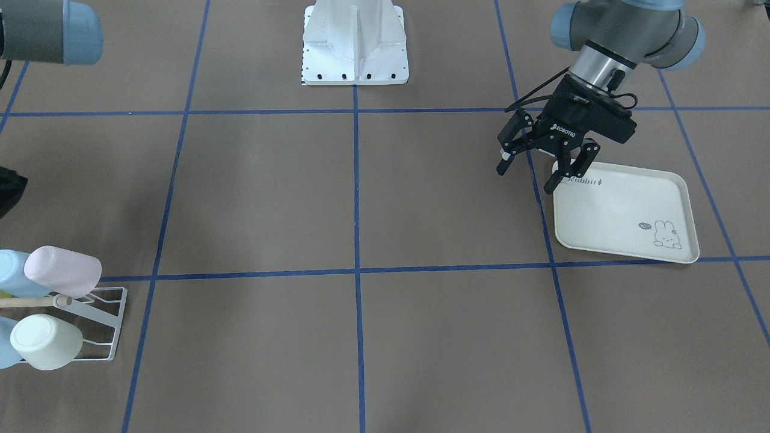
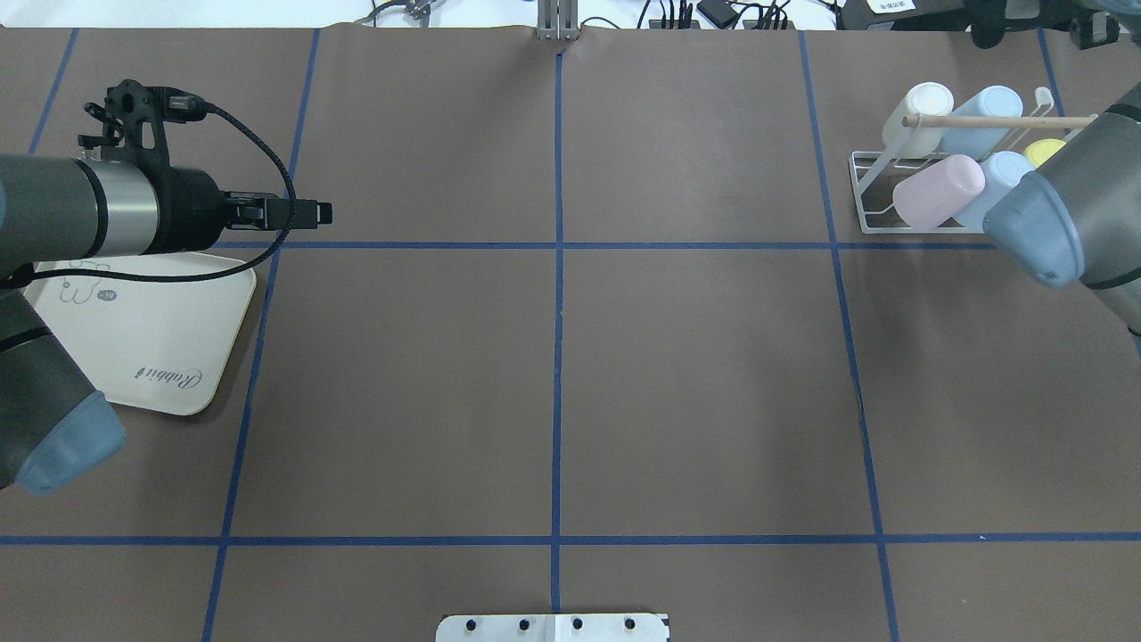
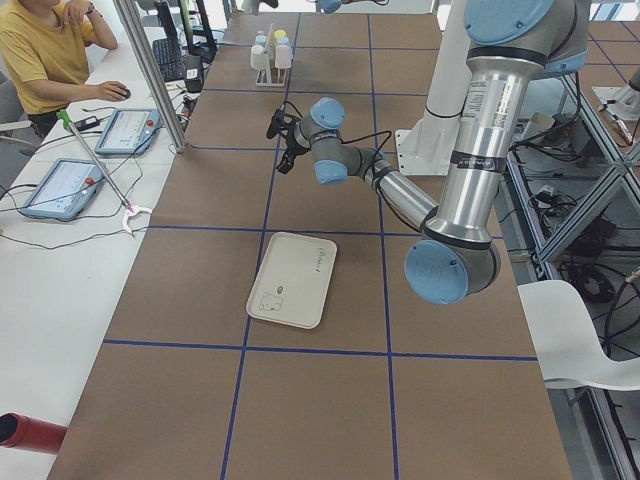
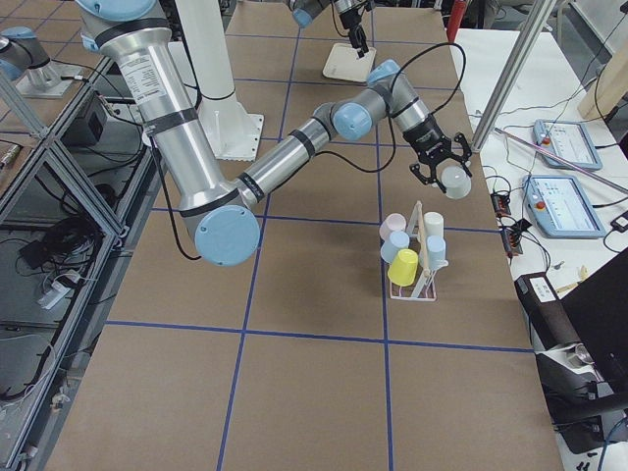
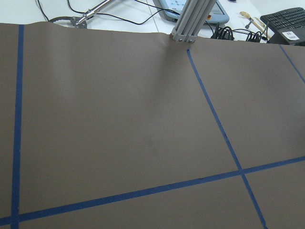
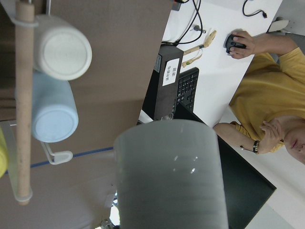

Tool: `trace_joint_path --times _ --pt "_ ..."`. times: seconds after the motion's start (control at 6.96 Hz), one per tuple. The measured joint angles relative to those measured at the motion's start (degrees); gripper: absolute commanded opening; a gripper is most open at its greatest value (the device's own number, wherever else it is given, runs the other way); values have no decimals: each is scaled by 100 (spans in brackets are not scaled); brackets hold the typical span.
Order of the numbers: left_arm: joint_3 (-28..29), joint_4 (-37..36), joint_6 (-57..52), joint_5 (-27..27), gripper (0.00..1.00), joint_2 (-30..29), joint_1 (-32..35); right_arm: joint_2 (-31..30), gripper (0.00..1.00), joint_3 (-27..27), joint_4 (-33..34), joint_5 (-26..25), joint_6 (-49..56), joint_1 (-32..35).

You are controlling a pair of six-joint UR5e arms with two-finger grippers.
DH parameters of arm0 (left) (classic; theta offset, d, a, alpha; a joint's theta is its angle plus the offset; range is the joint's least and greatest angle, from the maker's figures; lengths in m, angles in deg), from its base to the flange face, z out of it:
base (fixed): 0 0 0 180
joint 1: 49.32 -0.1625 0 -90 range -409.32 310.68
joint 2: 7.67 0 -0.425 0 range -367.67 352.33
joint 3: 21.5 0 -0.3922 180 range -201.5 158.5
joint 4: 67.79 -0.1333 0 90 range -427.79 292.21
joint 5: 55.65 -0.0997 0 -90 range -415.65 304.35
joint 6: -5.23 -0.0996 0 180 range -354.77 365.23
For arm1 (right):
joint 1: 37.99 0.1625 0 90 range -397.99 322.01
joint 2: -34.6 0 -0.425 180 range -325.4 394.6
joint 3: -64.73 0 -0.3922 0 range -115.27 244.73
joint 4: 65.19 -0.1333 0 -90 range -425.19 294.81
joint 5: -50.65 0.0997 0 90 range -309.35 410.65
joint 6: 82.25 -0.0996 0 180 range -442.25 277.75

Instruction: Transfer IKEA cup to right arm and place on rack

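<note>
Left gripper (image 1: 525, 179): fingers spread apart, nothing between them, hanging above the table (image 1: 361, 198) at the corner of the cream rabbit-print tray (image 1: 625, 204); the tray lies flat. Right gripper (image 4: 440, 167): shows only in the exterior right view, with the IKEA cup (image 4: 454, 180) at its fingers; cannot tell from there whether the fingers are clamped. The cup is pale grey and is up in the air, off the table, to the operators' side of the rack (image 4: 412, 285) and apart from it. The right wrist view shows the cup close up, with the rack's wooden rod (image 6: 23, 105) off to one side of it. The rack stands on the table and carries a pink cup (image 1: 63, 270), a cream cup (image 1: 45, 341), pale blue cups (image 2: 980, 111) and a yellow cup (image 4: 403, 266).
</note>
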Motion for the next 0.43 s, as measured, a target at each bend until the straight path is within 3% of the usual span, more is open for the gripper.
trace_joint_path --times 0.43 --pt "12 1 2 -6 100 0 -15 -176 0 1312 -1680 397 317 202"
